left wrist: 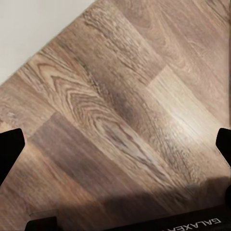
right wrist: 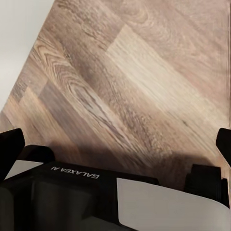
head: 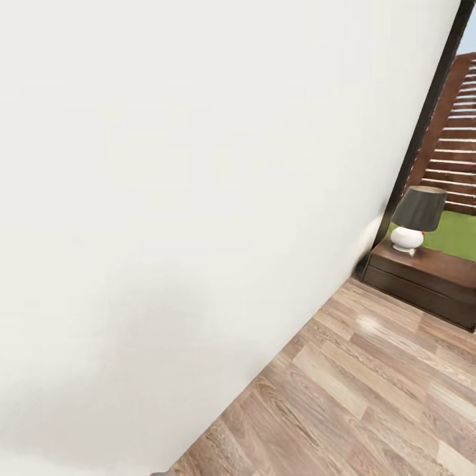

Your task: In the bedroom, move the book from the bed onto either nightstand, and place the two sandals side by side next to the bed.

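Robot facing a white wall [head: 165, 198]
Nightstand [head: 430, 274] is standing beside it; both grippers [left wrist: 115, 144] [right wrist: 115, 144] are hanging spread over wood floor [head: 370, 396].

The nightstand [head: 423, 281] sits at the head view's right edge, which cuts off its right side; its base meets the wooden floor [head: 370, 390]. The lamp [head: 415, 218] on it is small, and a tiny red spot beside its white base is too small to identify. The dark window frame [head: 423, 125] runs out of the top edge. In the wrist views, the left gripper [left wrist: 115, 144] and right gripper [right wrist: 115, 144] show dark fingertips at the side edges, seemingly spread wide apart.
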Robot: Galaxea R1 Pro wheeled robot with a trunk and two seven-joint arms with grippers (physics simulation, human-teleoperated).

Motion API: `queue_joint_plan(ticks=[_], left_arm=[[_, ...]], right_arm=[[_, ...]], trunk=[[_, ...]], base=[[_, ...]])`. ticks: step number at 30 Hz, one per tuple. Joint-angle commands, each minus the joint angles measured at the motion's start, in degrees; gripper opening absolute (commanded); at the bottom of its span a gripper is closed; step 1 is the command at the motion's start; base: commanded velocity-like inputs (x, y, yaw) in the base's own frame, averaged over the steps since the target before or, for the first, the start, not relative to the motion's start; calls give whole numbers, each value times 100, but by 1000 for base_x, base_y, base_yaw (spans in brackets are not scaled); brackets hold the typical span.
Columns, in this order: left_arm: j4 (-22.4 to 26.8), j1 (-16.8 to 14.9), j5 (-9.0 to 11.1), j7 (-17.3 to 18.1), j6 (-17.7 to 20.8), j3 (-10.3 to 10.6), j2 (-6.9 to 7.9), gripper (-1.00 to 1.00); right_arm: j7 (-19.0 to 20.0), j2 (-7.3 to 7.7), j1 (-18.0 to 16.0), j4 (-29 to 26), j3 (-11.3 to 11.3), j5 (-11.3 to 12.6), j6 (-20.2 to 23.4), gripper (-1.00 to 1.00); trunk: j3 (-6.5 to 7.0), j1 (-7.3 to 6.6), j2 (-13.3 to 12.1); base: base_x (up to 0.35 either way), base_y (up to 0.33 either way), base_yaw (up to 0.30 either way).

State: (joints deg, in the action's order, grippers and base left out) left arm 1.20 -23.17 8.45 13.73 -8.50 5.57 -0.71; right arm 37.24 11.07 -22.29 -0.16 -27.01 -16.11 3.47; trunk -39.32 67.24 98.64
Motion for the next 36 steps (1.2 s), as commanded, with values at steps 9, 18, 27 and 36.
queue_joint_plan(ticks=[9,18,27,36], left_arm=[[-9,-4,61,15,-20,45,1,100],[-10,-4,60,15,-20,48,1,100],[-11,-4,60,15,-20,48,1,100],[-8,-4,60,15,-20,43,1,100]], right_arm=[[21,1,-6,-2,-50,-33,34,100],[20,1,-4,-2,-50,-33,34,100],[20,1,-4,-2,-50,-33,33,100],[20,1,-4,-2,-50,-33,34,100]], trunk=[[-24,3,2],[-43,3,2],[-62,3,2],[-81,3,2]], base=[[102,0,-286],[2,0,-286],[0,0,-286],[0,0,-286]])
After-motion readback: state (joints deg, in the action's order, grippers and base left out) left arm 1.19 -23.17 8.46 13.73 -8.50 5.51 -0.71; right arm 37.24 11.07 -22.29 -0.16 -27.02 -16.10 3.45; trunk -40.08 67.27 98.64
